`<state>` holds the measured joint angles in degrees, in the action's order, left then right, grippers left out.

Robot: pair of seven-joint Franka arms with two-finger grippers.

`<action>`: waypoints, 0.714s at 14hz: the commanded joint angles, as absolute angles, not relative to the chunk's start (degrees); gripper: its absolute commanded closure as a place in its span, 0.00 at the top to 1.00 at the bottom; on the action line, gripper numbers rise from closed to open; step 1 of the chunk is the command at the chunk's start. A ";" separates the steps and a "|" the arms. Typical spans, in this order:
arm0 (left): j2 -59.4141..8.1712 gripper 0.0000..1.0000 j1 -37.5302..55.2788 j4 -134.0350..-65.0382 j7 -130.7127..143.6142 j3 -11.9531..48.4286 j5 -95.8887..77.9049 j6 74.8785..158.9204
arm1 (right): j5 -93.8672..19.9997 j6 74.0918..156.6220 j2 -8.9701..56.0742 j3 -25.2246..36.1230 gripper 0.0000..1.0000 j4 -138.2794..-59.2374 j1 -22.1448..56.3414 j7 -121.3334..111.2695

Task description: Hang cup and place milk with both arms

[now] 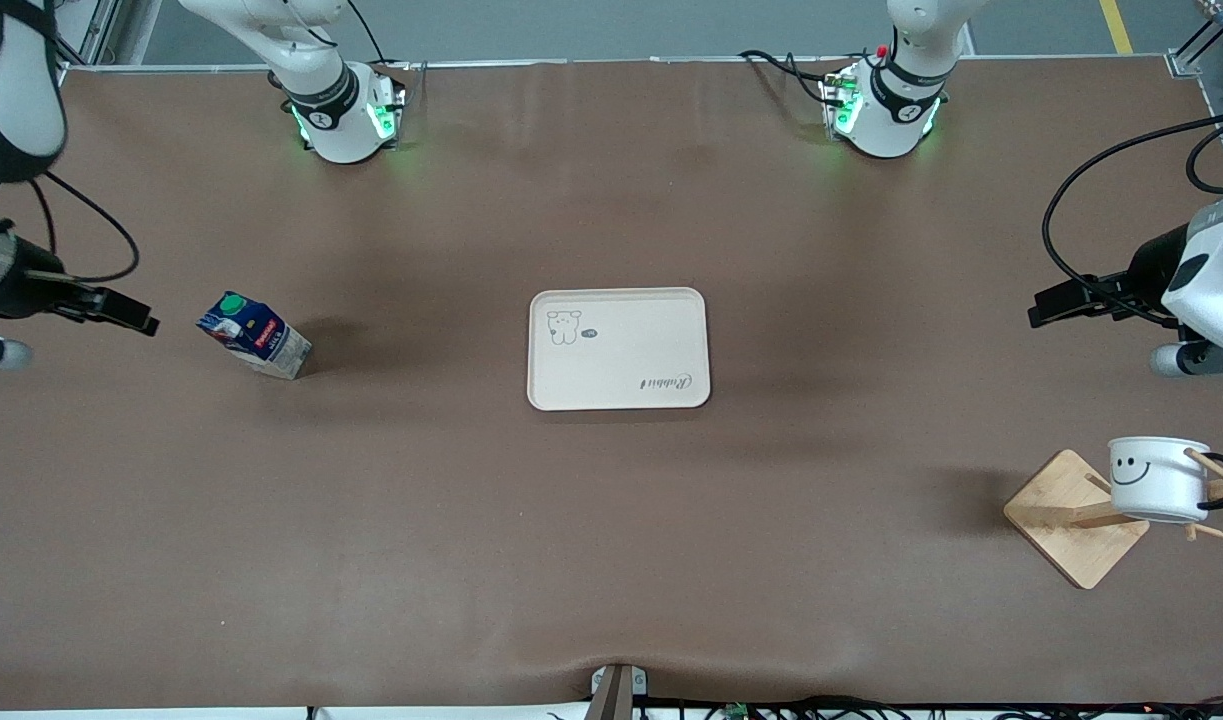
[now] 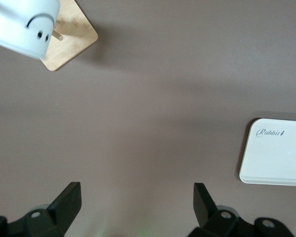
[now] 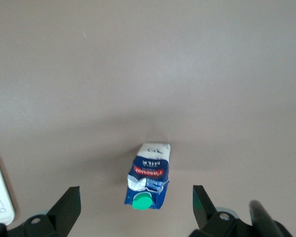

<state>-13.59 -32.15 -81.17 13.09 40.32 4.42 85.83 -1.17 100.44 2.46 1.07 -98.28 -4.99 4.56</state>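
The cup [image 1: 1159, 478], white with a black smiley face, hangs by its black loop handle on a peg of a wooden rack [image 1: 1071, 530] at the left arm's end of the table. It also shows in the left wrist view [image 2: 24, 24]. The milk [image 1: 256, 340] stands on the table at the right arm's end, green cap up, and shows in the right wrist view [image 3: 149, 182]. My left gripper [image 1: 1051, 305] [image 2: 137, 202] is open and empty in the air over bare table. My right gripper [image 1: 136, 315] [image 3: 137, 205] is open and empty, in the air beside the milk.
A cream tray [image 1: 619, 395] with a small bear drawing lies in the middle of the table, and its edges show in the left wrist view [image 2: 266, 168] and the right wrist view [image 3: 0, 207]. Black cables loop by the left arm [image 1: 1071, 200].
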 commanded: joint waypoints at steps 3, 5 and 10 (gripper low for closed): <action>-11.78 1.00 -32.26 -81.39 13.27 40.35 5.54 84.99 | -4.40 89.57 7.38 1.32 1.00 -82.91 -5.01 4.48; -10.99 1.00 -26.58 -81.47 12.83 34.84 5.36 84.99 | -4.13 88.60 5.90 1.23 1.00 -84.01 -4.22 4.66; -8.71 1.00 -11.70 -81.82 13.71 18.64 4.66 85.08 | -3.96 87.59 -0.42 1.32 1.00 -89.53 -3.25 3.87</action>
<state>-10.85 -13.94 -81.13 13.13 21.54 4.44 85.71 -3.56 84.57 3.21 1.02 -85.05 -3.44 4.56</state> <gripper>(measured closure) 0.000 0.000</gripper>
